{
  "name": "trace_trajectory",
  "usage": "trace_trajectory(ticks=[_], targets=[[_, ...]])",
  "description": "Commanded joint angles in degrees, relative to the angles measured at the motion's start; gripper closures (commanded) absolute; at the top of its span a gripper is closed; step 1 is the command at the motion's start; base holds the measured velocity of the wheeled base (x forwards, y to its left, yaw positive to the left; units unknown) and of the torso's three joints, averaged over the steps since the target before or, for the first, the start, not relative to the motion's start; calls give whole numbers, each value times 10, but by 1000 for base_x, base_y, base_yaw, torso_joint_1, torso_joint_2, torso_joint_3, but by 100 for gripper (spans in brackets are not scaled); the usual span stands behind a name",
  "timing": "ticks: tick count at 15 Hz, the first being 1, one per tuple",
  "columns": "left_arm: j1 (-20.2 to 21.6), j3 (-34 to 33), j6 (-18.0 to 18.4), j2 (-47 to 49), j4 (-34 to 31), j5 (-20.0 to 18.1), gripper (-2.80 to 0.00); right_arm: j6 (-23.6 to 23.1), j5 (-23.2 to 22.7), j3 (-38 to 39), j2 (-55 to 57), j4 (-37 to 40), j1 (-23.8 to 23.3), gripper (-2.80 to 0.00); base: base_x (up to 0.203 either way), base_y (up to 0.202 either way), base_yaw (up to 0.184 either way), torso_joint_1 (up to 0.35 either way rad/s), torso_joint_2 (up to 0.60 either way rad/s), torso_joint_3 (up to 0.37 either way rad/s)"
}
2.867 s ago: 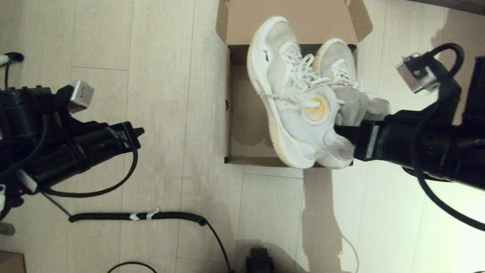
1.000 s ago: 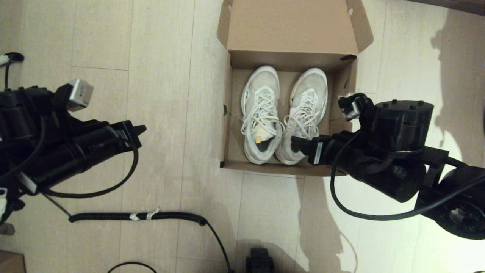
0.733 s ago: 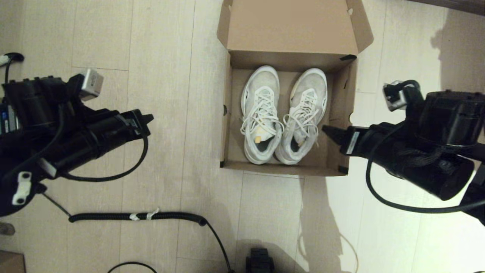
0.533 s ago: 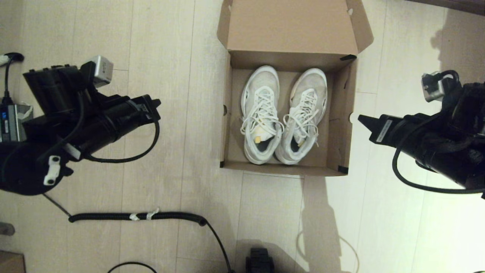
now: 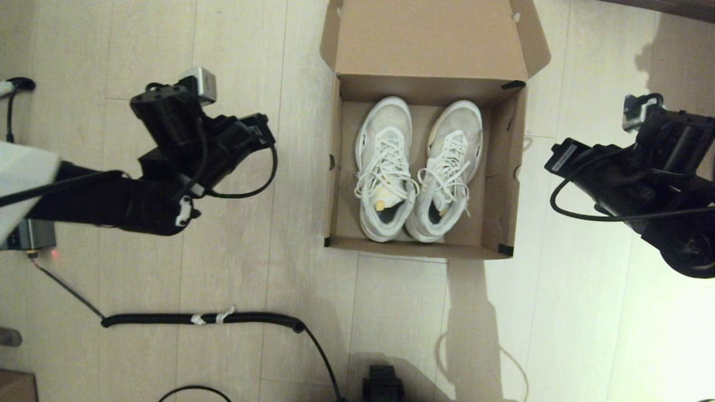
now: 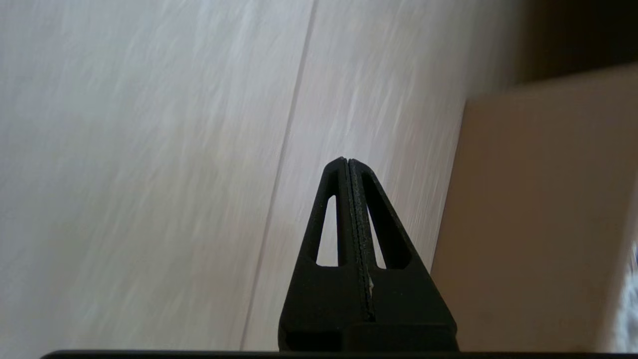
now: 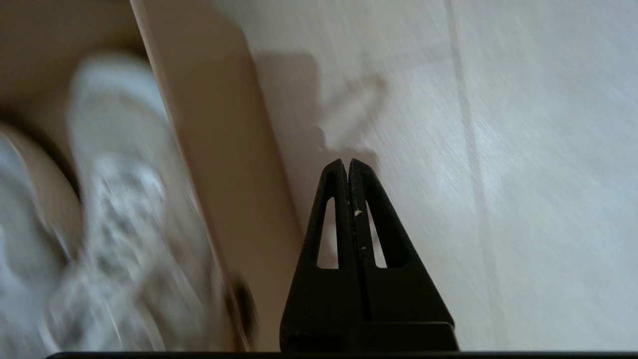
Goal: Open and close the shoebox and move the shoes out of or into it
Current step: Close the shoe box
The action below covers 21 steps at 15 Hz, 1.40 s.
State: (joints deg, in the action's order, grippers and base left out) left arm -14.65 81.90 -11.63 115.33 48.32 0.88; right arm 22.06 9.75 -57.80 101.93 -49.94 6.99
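Observation:
The brown cardboard shoebox [image 5: 414, 249] stands open on the floor, its lid [image 5: 427, 39] folded back at the far side. Both white and grey shoes [image 5: 385, 167] lie side by side inside, toes toward the lid. My left gripper [image 5: 262, 131] hovers left of the box, clear of it, shut and empty; in the left wrist view its tips [image 6: 347, 160] point at the floor beside the shoebox's wall [image 6: 523, 224]. My right gripper [image 5: 554, 159] hangs right of the box, shut and empty. The right wrist view shows its tips [image 7: 347, 162] over the floor, next to the shoebox's wall [image 7: 219, 149] and the blurred shoes [image 7: 114, 199].
A coiled black cable [image 5: 201, 318] runs across the pale wood floor near me. A small black object [image 5: 382, 385] sits at the near edge, and a brown box corner [image 5: 14, 385] shows at the near left. A grey device [image 5: 28, 237] lies at the left.
My right gripper lowered the shoes into the box, let go and drew back to the box's right. My left arm swung forward and toward the box's left side.

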Motion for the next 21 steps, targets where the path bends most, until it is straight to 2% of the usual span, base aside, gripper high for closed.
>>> trace_trajectory(ticks=[1,3,5,6,8,9,14,16,18,21], targets=[[-5,81,-1,72,15,0,0,24,-11,-56,84,-36,-2,0,0,0,0,0,0,0],[-9,173,-6,122,27,-1,0,51,-32,-112,124,-67,-9,0,0,0,0,0,0,0],[-13,251,-32,155,32,-3,0,102,-50,-143,138,-75,-35,0,0,0,0,0,0,0],[-16,281,-75,168,33,-15,0,138,-72,-150,142,-75,-51,0,0,0,0,0,0,0],[-26,285,-155,171,32,-63,0,191,-109,-170,154,-76,-69,0,0,0,0,0,0,0],[-38,285,-176,171,28,-69,0,202,-113,-171,154,-75,-70,0,0,0,0,0,0,0],[-88,274,-180,169,19,-61,0,204,-136,-151,131,-73,-52,0,0,0,0,0,0,0],[-91,257,-180,162,19,-58,0,205,-176,-121,113,-72,-48,0,0,0,0,0,0,0],[-94,221,-179,145,19,-57,0,204,-199,-91,95,-70,-44,0,0,0,0,0,0,0],[-104,131,-178,108,27,-58,0,198,-209,-36,64,-53,-37,0,0,0,0,0,0,0]])
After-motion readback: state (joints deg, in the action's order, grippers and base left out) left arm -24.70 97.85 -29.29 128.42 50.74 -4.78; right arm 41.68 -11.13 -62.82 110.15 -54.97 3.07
